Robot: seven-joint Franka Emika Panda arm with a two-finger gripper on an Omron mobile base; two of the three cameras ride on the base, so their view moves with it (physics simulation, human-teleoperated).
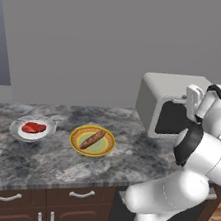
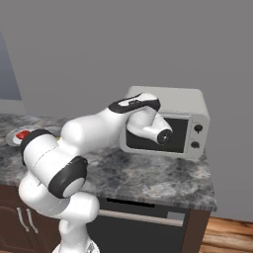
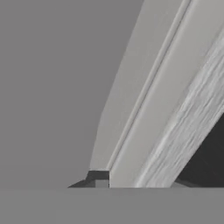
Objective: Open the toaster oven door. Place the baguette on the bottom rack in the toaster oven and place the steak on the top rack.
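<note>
Toaster oven (image 2: 168,123) on the grey stone counter (image 1: 49,158), toward its right end, against the wall; toaster oven door (image 2: 157,134) upright, dark glass facing out, two black knobs (image 2: 197,136) to its right. Gripper (image 1: 179,100) up at the door's top edge by the bar handle (image 3: 183,122), fingers (image 3: 97,177) flanking it in the hand view; clamped or merely close, cannot tell. Baguette (image 1: 93,139) lying aslant on the yellow-rimmed green plate (image 1: 79,146), left of the oven and well apart from it. Steak (image 1: 33,128) on the white round plate (image 1: 18,133), just left of the green one.
</note>
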